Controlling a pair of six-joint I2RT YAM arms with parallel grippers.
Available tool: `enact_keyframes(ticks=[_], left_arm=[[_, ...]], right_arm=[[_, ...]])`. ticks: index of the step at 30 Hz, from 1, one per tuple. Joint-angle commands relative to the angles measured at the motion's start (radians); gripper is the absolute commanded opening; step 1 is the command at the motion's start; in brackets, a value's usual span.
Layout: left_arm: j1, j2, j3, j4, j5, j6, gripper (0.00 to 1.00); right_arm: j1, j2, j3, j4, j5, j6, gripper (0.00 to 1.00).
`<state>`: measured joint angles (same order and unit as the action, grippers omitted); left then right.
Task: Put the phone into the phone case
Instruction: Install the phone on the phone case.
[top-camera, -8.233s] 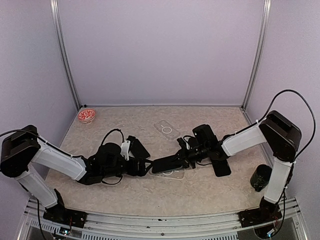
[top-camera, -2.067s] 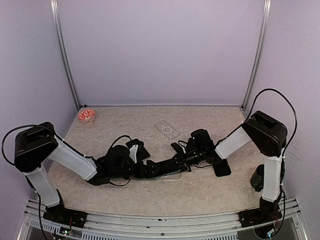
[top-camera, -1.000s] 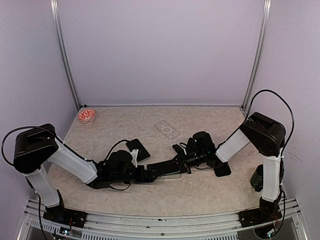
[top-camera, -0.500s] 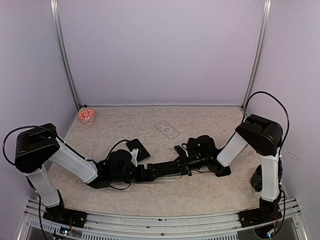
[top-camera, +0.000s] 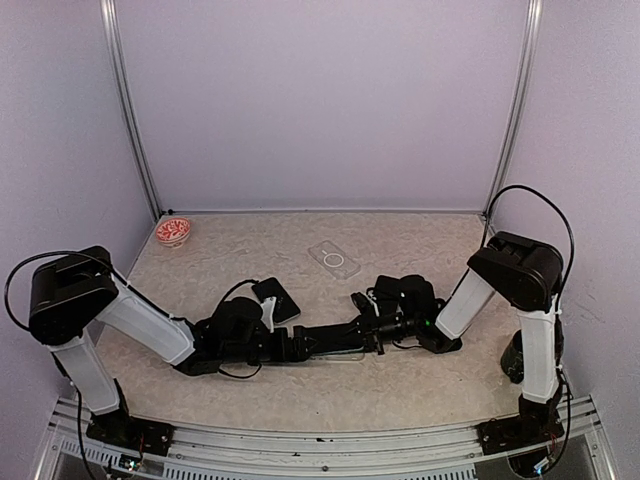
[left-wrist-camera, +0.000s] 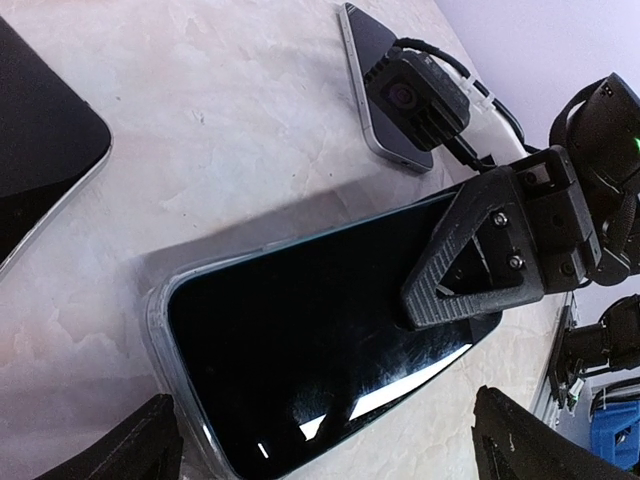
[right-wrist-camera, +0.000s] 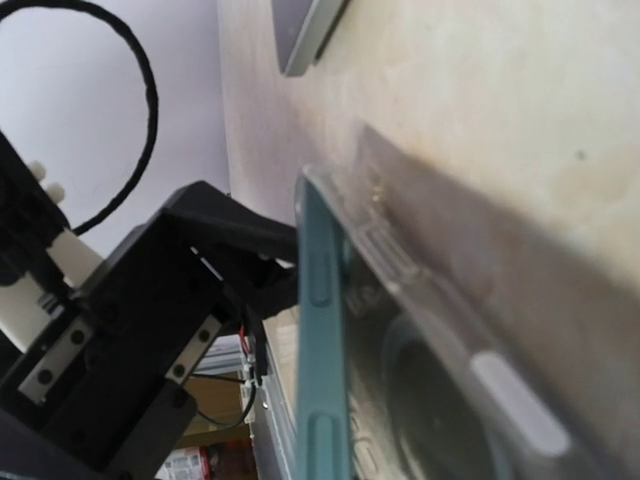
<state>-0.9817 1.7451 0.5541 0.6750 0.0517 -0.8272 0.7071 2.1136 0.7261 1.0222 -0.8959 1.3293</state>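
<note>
- The left gripper (left-wrist-camera: 325, 435) is held wide open, with one finger on each side of the phone (left-wrist-camera: 300, 340); nothing is gripped.
- The right gripper (left-wrist-camera: 430, 305) is closed on the phone's edge, and its tip is laid on the phone's screen.
- The phone is set in the clear phone case (left-wrist-camera: 155, 315) at mid-table; in the right wrist view one long edge is seen lifted from the case.

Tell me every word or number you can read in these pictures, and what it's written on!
No words or numbers can be read anywhere.
The phone: screen black, nothing written.
The spare clear case at the back: only a round ring mark, no letters.
The red bowl: a pattern, too small to read.
The red-and-white patch off the table: too blurred to read.
</note>
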Motion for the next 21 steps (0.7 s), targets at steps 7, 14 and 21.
enact_keyframes(ticks=[7, 14, 21], left_arm=[[0.002, -0.019, 0.003, -0.060, 0.026, 0.009, 0.99], [0.015, 0.003, 0.005, 0.027, 0.113, 0.018, 0.99], [0.029, -0.005, -0.002, 0.097, 0.157, 0.027, 0.99]], right_arm=[[0.013, -0.055, 0.005, 0.067, -0.007, -0.029, 0.00], [0.017, -0.073, 0.017, 0.036, -0.023, -0.068, 0.00], [0.031, -0.056, 0.034, 0.015, -0.037, -0.091, 0.00]])
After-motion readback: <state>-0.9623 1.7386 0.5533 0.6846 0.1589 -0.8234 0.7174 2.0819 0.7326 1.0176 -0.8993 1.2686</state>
